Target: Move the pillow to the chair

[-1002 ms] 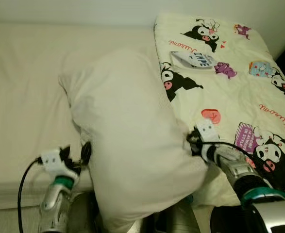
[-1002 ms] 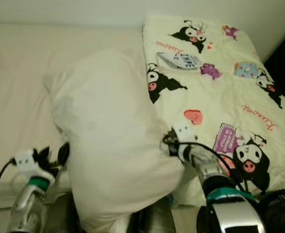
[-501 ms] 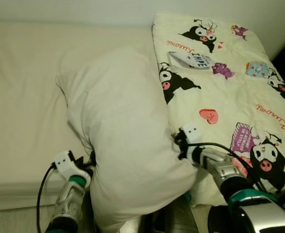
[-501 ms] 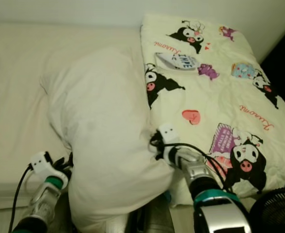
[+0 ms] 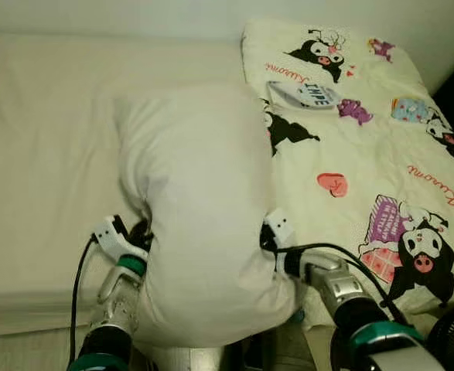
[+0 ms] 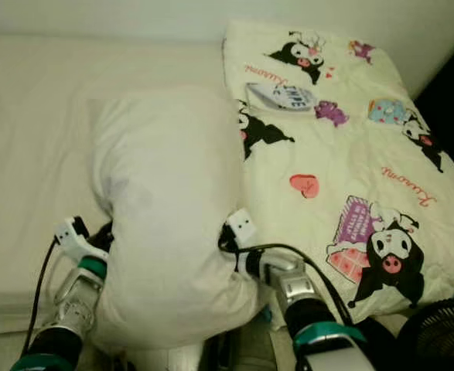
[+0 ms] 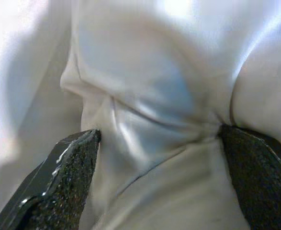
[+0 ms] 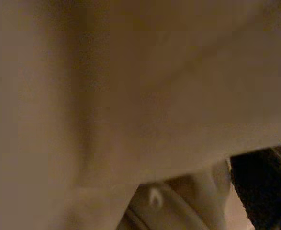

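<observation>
A big white pillow lies at the near edge of the bed, squeezed between my two arms. My left gripper presses into its left side, and my right gripper into its right side, both tips sunk in the fabric. In the left wrist view, the left gripper is open, its black fingers wide apart with creased pillow cloth bulging between them. In the right wrist view the pillow lies dim and close, with one black finger at the corner.
The cream mattress stretches to the left and behind the pillow. A pale quilt with cartoon prints covers the right side of the bed, touching the pillow. A black fan stands at the lower right by the bed.
Both arms have closed in towards each other, and the pillow is squeezed narrower and turned straighter. The right gripper has slid left off the quilt.
</observation>
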### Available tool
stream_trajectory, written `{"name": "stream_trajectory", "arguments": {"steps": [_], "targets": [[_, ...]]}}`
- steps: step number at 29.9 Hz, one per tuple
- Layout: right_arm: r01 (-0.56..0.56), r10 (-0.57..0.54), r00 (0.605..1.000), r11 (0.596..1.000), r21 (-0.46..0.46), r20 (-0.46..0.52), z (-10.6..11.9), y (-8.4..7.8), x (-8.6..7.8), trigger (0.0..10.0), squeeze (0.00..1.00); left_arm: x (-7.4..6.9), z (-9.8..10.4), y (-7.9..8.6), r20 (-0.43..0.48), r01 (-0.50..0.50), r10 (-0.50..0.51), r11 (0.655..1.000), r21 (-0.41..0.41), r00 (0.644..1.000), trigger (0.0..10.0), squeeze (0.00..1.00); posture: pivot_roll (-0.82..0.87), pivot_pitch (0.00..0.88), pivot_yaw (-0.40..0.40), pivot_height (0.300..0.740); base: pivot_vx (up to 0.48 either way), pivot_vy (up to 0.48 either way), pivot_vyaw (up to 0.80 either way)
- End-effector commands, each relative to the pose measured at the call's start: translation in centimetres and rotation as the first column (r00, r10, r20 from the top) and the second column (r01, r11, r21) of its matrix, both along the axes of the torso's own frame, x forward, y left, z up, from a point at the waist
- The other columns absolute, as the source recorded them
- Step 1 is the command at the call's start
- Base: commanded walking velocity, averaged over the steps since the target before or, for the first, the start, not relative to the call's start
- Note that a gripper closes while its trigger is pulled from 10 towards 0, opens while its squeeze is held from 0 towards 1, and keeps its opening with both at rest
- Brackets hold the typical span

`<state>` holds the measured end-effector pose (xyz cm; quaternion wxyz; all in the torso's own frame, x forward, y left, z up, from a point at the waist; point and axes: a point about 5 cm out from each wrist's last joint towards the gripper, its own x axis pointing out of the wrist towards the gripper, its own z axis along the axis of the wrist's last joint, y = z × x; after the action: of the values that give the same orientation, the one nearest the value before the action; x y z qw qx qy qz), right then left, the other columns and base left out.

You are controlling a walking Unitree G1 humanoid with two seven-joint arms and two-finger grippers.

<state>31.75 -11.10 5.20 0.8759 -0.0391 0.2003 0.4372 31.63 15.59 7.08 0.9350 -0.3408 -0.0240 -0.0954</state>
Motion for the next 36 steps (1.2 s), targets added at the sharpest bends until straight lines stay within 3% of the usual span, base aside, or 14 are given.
{"name": "stream_trajectory", "arguments": {"steps": [1, 9, 10, 12, 15, 17, 18, 23, 25, 28, 29, 30, 32, 36], "targets": [[-0.131, 0.131, 0.991, 0.991, 0.000, -0.032, -1.0, 3.5, -1.5, 10.0, 1.00, 0.1, 1.3, -1.8, 0.064, 0.090, -0.090, 0.996, -0.002, 0.994, 10.0, 0.00, -0.02, 0.131, -0.033, 0.595, 0.000, 0.000, 0.00], [-0.212, 0.209, 0.973, 0.977, 0.014, 0.097, 1.3, 6.8, -2.0, 10.0, 1.00, -1.6, 5.1, 1.9, 0.196, 0.024, -0.047, 0.992, 0.122, 0.979, 10.0, 0.00, 0.02, 0.131, -0.031, 0.595, 0.000, 0.000, 0.00], [-0.227, 0.221, 0.963, 0.974, 0.021, 0.152, 2.5, 6.8, -2.1, 10.0, 1.00, -3.6, 5.4, 2.6, 0.196, 0.041, -0.078, 0.982, 0.186, 0.978, 10.0, 0.00, 0.03, 0.129, -0.031, 0.595, 0.000, 0.000, 0.00], [-0.228, 0.222, 0.961, 0.974, 0.017, 0.167, 2.8, 6.6, -2.2, 10.0, 1.00, -4.2, 5.4, 2.6, 0.190, 0.049, -0.088, 0.979, 0.200, 0.978, 10.0, 0.00, 0.03, 0.129, -0.031, 0.595, 0.000, 0.000, 0.00], [-0.178, 0.177, 0.965, 0.984, -0.016, 0.191, 3.2, 4.8, -1.7, 10.0, 1.00, -6.4, 4.5, 2.8, 0.133, 0.084, -0.118, 0.967, 0.239, 0.984, 10.0, 0.00, 0.04, 0.130, -0.030, 0.595, 0.000, 0.000, 0.00], [-0.063, 0.071, 0.981, 0.997, -0.048, 0.183, 3.0, 1.4, -0.8, 10.0, 1.00, -8.6, 3.0, 3.5, 0.053, 0.078, -0.094, 0.964, 0.252, 0.994, 10.0, 0.00, 0.05, 0.129, -0.029, 0.595, 0.000, 0.000, 0.00], [-0.063, 0.071, 0.981, 0.997, -0.048, 0.183, 3.0, 1.4, -0.8, 10.0, 1.00, -8.6, 3.0, 3.5, 0.053, 0.078, -0.094, 0.964, 0.252, 0.994, 10.0, 0.00, 0.05, 0.129, -0.029, 0.595, 0.000, 0.000, 0.00], [0.190, -0.161, 0.972, 0.967, -0.171, 0.172, 2.0, -4.5, 0.5, 10.0, 1.00, -9.8, 2.3, 5.8, 0.004, -0.054, 0.056, 0.951, 0.303, 0.998, 10.0, 0.00, 0.05, 0.125, -0.027, 0.595, 0.000, 0.000, 0.00], [0.338, -0.293, 0.934, 0.909, -0.242, 0.202, 1.8, -7.3, 1.1, 10.0, 1.00, -9.9, 2.1, 7.3, -0.011, -0.143, 0.157, 0.925, 0.351, 0.988, 10.0, 0.00, 0.05, 0.125, -0.027, 0.595, 0.000, 0.000, 0.00], [0.654, -0.587, 0.747, 0.732, -0.190, 0.313, 3.1, -10.9, 2.2, 10.0, 1.00, -9.6, 2.3, 10.0, -0.010, -0.299, 0.332, 0.862, 0.409, 0.943, 10.0, 0.00, 0.05, 0.113, -0.017, 0.595, 0.000, 0.000, 0.00], [0.654, -0.587, 0.747, 0.732, -0.190, 0.313, 3.1, -10.9, 2.2, 10.0, 1.00, -9.6, 2.3, 10.0, -0.010, -0.299, 0.332, 0.862, 0.409, 0.943, 10.0, 0.00, 0.05, 0.113, -0.017, 0.595, 0.000, 0.000, 0.00], [0.717, -0.649, 0.682, 0.684, -0.134, 0.337, 3.8, -11.8, 2.4, 10.0, 1.00, -9.5, 2.5, 10.7, 0.003, -0.330, 0.359, 0.857, 0.396, 0.933, 10.0, 1.00, 0.05, 0.109, -0.016, 0.595, 0.000, 0.000, 0.00], [0.772, -0.705, 0.609, 0.632, -0.068, 0.363, 4.6, -12.7, 2.6, 10.0, 1.00, -9.4, 2.9, 11.3, 0.024, -0.349, 0.370, 0.850, 0.393, 0.929, 10.0, 1.00, 0.05, 0.107, -0.015, 0.595, 0.000, 0.000, 0.00], [0.806, -0.738, 0.557, 0.591, -0.035, 0.381, 5.1, -13.4, 2.6, 10.0, 1.00, -9.4, 3.2, 11.8, 0.042, -0.359, 0.377, 0.835, 0.417, 0.925, 10.0, 1.00, 0.05, 0.102, -0.016, 0.595, 0.000, 0.000, 0.00]]}}
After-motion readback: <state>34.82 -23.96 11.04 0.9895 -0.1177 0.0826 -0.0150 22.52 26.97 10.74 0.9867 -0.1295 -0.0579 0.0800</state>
